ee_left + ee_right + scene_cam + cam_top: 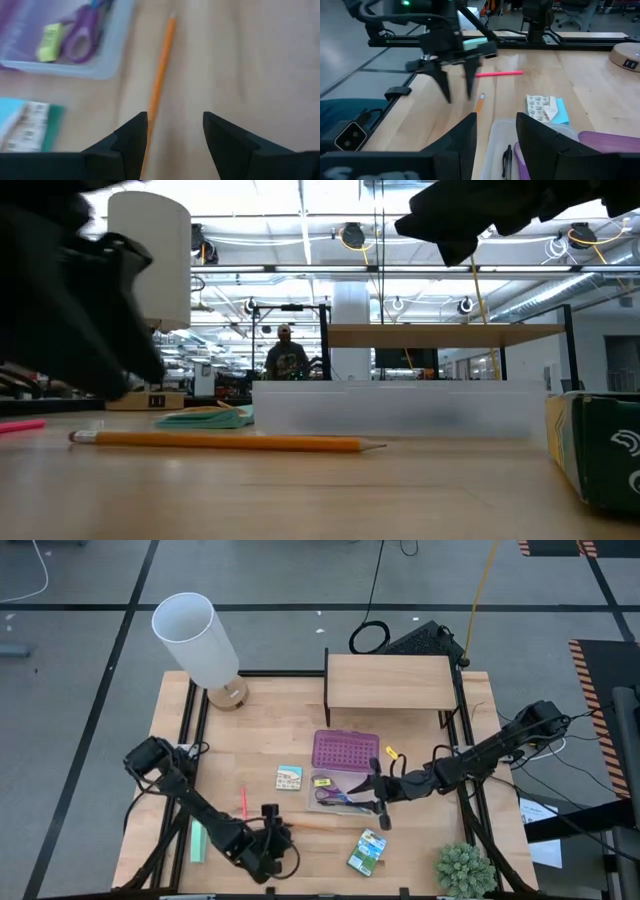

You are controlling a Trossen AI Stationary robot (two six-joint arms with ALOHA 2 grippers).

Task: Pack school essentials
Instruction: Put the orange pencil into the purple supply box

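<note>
A: Near edge first. Left pincer [272,823] sits low over the surface [260,755], fingers released with a gap between them. The orange pencil [305,826] lies flat just beside it; in the left wrist view the shaft [159,80] runs along one finger, not centred in the gap.

B: Risk?

A: My judgement: if it clenches from there, one finger lands on the pencil, which rolls or skids instead of being caught. A thin round shaft flat on wood gives little purchase.

B: Right side?

A: Right pincer [381,802] hangs at the near right corner of the clear case [342,802], fingers apart, holding nothing. Both arms meet near that case, so a lift toward it could bring the left arm into the right one.

B: Count, near to far.

A: One green-yellow crayon box [367,851], near right of centre. One orange pencil. One red pencil [243,802], left of centre. One mint-green block [198,841] at the left edge. One small colourful pack [289,778] just left of the case. Inside the case: one purple-handled scissors [336,796], one black pen [507,159], one small yellow piece [322,782]. One purple lid [345,751] on its far side. One further yellow bit [391,752] on the wood right of the lid; I cannot tell what it is.

B: Packed?

A: Three in; both pencils, pack and crayon box out.
</note>
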